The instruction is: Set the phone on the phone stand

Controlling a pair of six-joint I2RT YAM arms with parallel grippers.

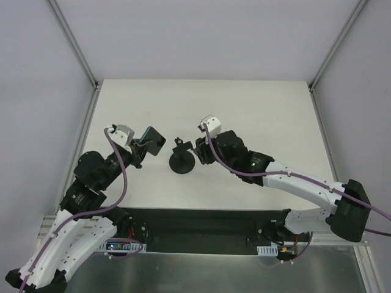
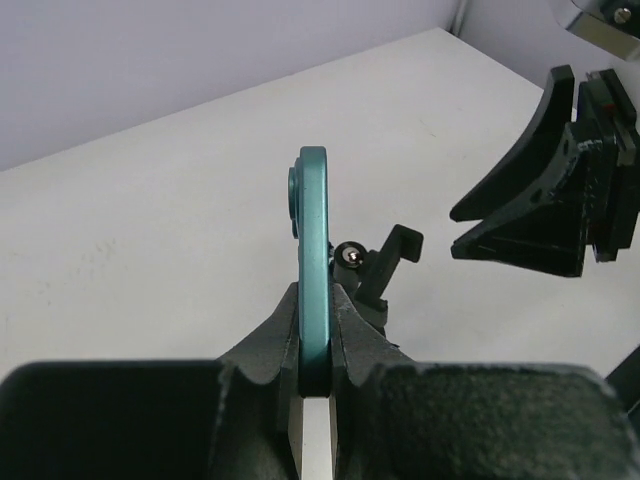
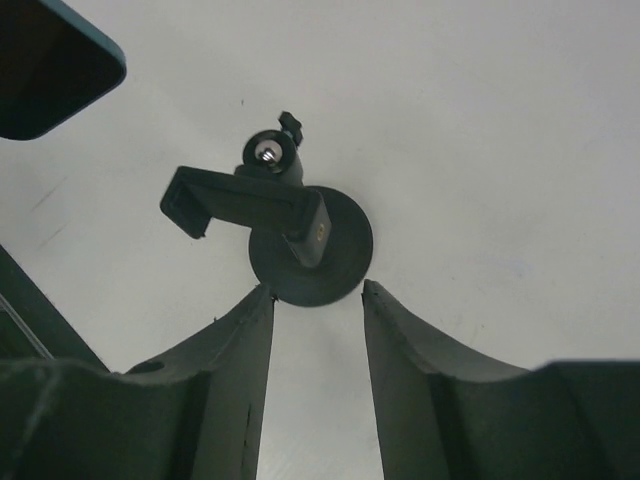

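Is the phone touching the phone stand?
Apart. The right wrist view shows bare table between the phone and the phone stand.

The phone stand [image 3: 310, 250] is seen standing on the white surface [image 3: 500, 150], its disc base well below the parted jaws of the right gripper [image 3: 318, 290]. A corner of the phone [image 3: 50, 65] is seen at upper left.

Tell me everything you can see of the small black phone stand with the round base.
The small black phone stand looks like matte plastic: round disc base, short stem, a joint with a silver screw, and a bracket bar on top. It stands upright on the white table, holding nothing. The open right gripper is well above the base, not touching it.
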